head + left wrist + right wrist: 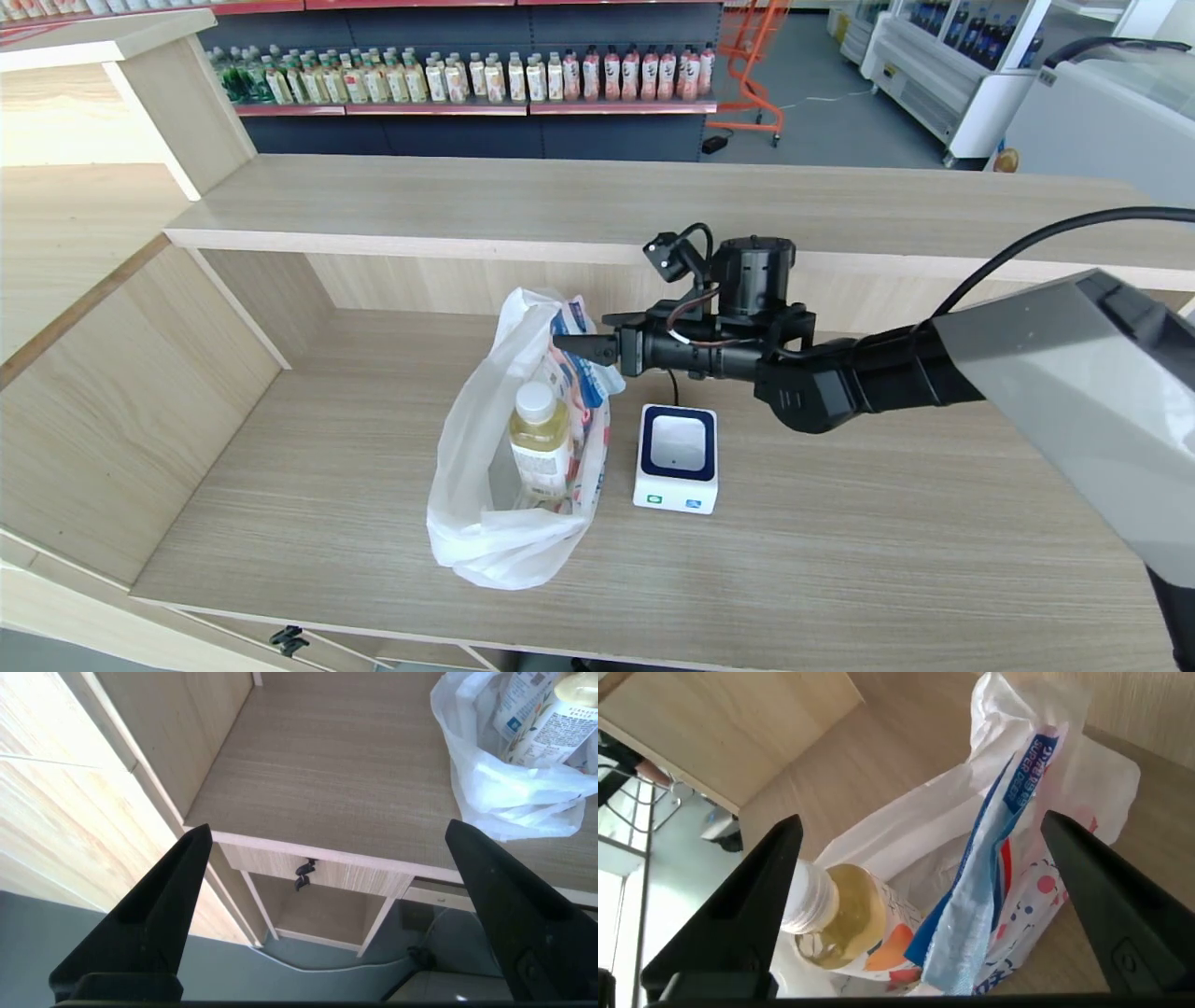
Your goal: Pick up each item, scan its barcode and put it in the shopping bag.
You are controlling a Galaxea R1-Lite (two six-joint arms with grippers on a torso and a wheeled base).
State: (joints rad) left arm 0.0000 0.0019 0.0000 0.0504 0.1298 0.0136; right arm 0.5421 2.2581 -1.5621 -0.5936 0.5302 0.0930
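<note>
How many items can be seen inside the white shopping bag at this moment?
2. A bottle of yellow drink stands in the shopping bag, and a blue-and-white packet leans beside it. Others may be hidden lower down.

One shopping bag, one capped bottle, one blue-and-white packet, one scanner.
</note>
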